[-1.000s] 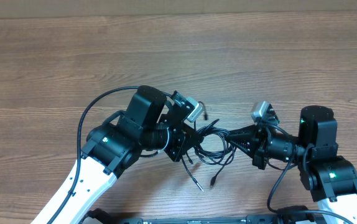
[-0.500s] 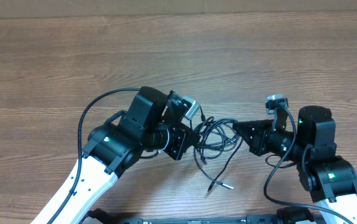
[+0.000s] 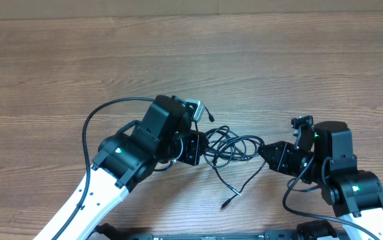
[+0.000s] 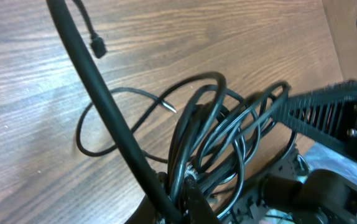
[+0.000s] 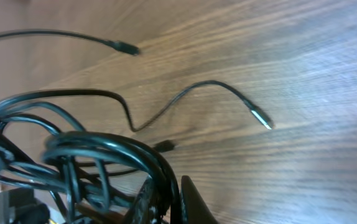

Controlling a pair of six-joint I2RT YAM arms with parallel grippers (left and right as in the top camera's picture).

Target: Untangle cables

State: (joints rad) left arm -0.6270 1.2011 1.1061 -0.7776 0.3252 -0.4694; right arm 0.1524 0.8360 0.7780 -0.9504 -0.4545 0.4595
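1. The bench [image 3: 191, 60] ran wide in the overhead view. Its far edge showed along the top of the frame, and a broad stretch of wood lay between that edge and the arms.
2. Both arms reached in from the near edge and crowded the lower middle, with more open wood to the far left and far right.
3. The cables [image 3: 230, 148] sat as a loose knot of thin black loops between the two end effectors, near the middle of the bench and closer to its near edge.
4. The left end effector [image 3: 201, 148] was pressed together on strands at the left side of the knot. In its wrist view the loops [image 4: 216, 124] fanned up from the fingers [image 4: 188, 202].
5. The right end effector [image 3: 266, 152] was likewise pinched on the knot's right side. In its wrist view the loops [image 5: 97, 155] bunched at its fingers [image 5: 188, 202].
6. One tail [image 3: 241, 187] curved off the knot toward the near edge and ended in a small tip hanging above the wood.
7. A short plug end [image 3: 211, 116] poked out beside the left wrist.
8. The left arm's thicker cable [image 3: 91, 127] arched out to the left, apart from the knot.
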